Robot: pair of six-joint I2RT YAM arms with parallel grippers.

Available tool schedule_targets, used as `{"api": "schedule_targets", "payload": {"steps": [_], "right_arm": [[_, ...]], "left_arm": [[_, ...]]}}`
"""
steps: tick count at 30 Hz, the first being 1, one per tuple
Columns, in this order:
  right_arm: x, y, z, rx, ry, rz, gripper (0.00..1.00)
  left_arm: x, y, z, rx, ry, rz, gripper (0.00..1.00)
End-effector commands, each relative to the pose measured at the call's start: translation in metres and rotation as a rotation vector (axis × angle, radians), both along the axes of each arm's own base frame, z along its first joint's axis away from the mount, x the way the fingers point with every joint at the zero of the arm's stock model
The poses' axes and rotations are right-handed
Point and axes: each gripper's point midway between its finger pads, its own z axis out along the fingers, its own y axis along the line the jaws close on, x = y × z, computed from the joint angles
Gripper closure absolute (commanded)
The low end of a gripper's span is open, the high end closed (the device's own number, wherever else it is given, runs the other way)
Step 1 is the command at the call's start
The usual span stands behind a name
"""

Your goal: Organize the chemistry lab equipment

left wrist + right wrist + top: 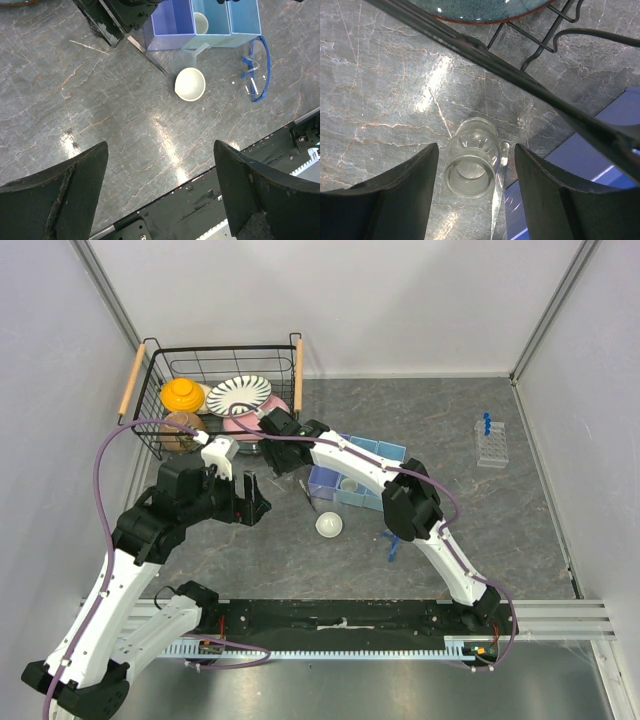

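My right gripper [475, 148] is open, and a small clear glass jar [471, 166] lies on the table between its fingers in this view. A thin metal spatula [498, 196] lies just right of the jar. In the top view this gripper [272, 424] hangs beside the basket. My left gripper [160, 146] is open and empty above bare table, also seen in the top view [254, 502]. The white dome-shaped dish [190, 84] sits in front of the blue organizer tray [172, 35]; the tiny white cup [200, 22] stands in one compartment. The clear tube rack [490, 445] with blue-capped tubes stands far right.
The black wire basket [222, 358] with wooden handles holds striped, pink and orange crockery at the back left; its wires [520, 75] cross the right wrist view. Blue safety glasses [258, 70] lie right of the dish. A black rail [340, 618] runs along the near edge.
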Motion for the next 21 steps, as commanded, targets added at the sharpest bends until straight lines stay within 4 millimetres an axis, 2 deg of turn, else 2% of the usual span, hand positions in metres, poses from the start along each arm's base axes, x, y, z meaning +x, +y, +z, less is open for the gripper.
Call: {"api": "schedule_targets", "payload": {"steps": [1,8,14,21], "right_arm": [[-0.012,-0.016,-0.032,-0.065,0.084,-0.001,0.31],[-0.017,-0.020,-0.032,-0.091,0.083,0.008,0.31],[-0.016,-0.025,-0.012,-0.099,0.028,-0.006,0.31],[-0.017,-0.026,-0.020,-0.107,0.037,-0.009,0.31]], "left_arm": [[0.006,-0.002,0.014,-0.004,-0.064,-0.020,0.08],[0.006,-0.003,0.014,-0.006,-0.064,-0.020,0.08],[0.006,-0.003,0.013,-0.009,-0.061,-0.021,0.08],[0.004,-0.003,0.016,-0.020,-0.068,-0.020,0.08]]}}
